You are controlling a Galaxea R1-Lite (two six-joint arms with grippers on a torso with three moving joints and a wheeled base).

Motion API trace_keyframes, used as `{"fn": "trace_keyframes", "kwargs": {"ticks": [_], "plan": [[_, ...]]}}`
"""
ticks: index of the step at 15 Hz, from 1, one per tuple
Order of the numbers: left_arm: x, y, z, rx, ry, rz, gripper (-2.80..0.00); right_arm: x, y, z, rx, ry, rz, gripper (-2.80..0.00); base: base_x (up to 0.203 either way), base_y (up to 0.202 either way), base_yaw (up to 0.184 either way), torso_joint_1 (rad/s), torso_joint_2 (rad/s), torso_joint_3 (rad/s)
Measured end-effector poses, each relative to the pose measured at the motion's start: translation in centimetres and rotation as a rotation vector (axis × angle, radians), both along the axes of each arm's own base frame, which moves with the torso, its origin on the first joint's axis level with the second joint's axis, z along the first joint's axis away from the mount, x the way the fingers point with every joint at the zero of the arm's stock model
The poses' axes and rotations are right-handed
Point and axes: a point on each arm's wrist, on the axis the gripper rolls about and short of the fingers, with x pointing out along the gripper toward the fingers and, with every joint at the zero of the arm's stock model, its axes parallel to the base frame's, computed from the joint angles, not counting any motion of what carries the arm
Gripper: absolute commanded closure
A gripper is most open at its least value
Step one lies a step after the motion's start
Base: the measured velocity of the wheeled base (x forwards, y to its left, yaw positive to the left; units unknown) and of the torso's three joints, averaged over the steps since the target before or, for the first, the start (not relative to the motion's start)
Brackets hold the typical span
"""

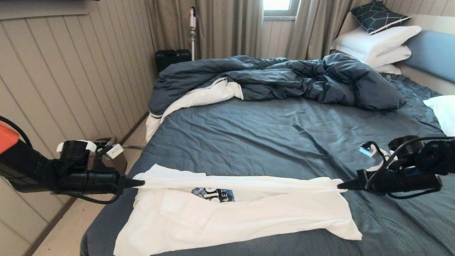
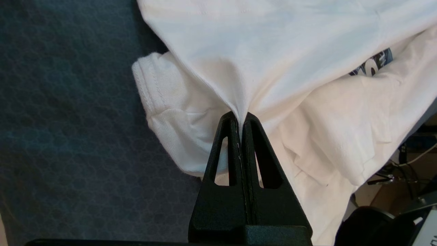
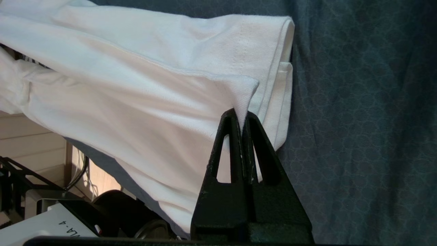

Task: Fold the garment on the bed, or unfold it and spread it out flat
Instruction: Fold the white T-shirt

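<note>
A white T-shirt [image 1: 231, 213] with a dark printed patch [image 1: 213, 195] lies across the near part of the bed [image 1: 277, 131], on its dark blue-grey sheet. One edge of it is lifted and stretched taut between both grippers. My left gripper [image 1: 142, 183] is shut on the shirt's left end [image 2: 245, 75], beside a sleeve cuff [image 2: 150, 89]. My right gripper [image 1: 339, 185] is shut on a corner at the right end [image 3: 244, 92], by the hem. The shirt's lower part lies towards the bed's near edge.
A rumpled dark duvet [image 1: 284, 78] covers the far half of the bed. White pillows [image 1: 376, 41] and a patterned cushion [image 1: 378, 16] lean by the blue headboard [image 1: 432, 57]. Another white pillow [image 1: 444, 112] lies at right. A panelled wall [image 1: 71, 81] runs close on the left.
</note>
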Motion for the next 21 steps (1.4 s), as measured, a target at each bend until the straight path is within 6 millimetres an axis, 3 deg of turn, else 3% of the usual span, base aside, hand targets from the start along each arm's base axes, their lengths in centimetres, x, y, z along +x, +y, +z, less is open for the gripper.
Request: {"fn": "trace_keyframes", "kwargs": {"ticks": [1, 2, 3, 4, 10, 19, 20, 21], "plan": [[0.0, 0.0, -0.1, 0.0, 0.002, 0.0, 0.0, 0.0, 0.0, -0.1, 0.001, 0.002, 0.0, 0.0, 0.0, 0.0, 0.0, 0.0, 0.0, 0.0], [0.0, 0.0, -0.1, -0.001, 0.006, 0.0, 0.0, 0.0, 0.0, -0.2, -0.001, 0.005, 0.0, -2.8, 0.0, 0.0, 0.0, 0.0, 0.0, 0.0], [0.0, 0.0, -0.2, 0.001, 0.005, -0.002, -0.72, 0.0, 0.0, -0.3, -0.002, 0.008, -0.001, -2.8, 0.0, 0.0, 0.0, 0.0, 0.0, 0.0], [-0.1, 0.0, -0.3, 0.002, 0.007, -0.001, -2.8, 0.0, 0.0, -0.4, -0.002, 0.012, -0.002, -2.8, 0.0, 0.0, 0.0, 0.0, 0.0, 0.0], [-0.4, 0.0, -0.4, 0.003, 0.015, -0.003, -2.8, 0.0, -0.1, -0.9, -0.003, 0.006, -0.002, -2.8, 0.0, 0.0, 0.0, 0.0, 0.0, 0.0], [-3.3, 0.1, -0.9, 0.037, 0.003, -0.036, -2.8, -0.6, -1.3, 0.1, -0.008, -0.026, -0.035, -2.8, 0.0, 0.0, 0.0, 0.0, 0.0, 0.0], [-3.3, 0.1, -0.9, 0.037, 0.004, -0.036, 0.0, -0.7, -1.3, 0.1, -0.009, -0.028, -0.035, -2.8, 0.0, 0.0, 0.0, 0.0, 0.0, 0.0], [-3.4, 0.1, -0.9, 0.037, 0.004, -0.035, 0.0, -0.7, -1.3, 0.2, -0.009, -0.029, -0.035, -2.8, 0.0, 0.0, 0.0, 0.0, 0.0, 0.0]]}}
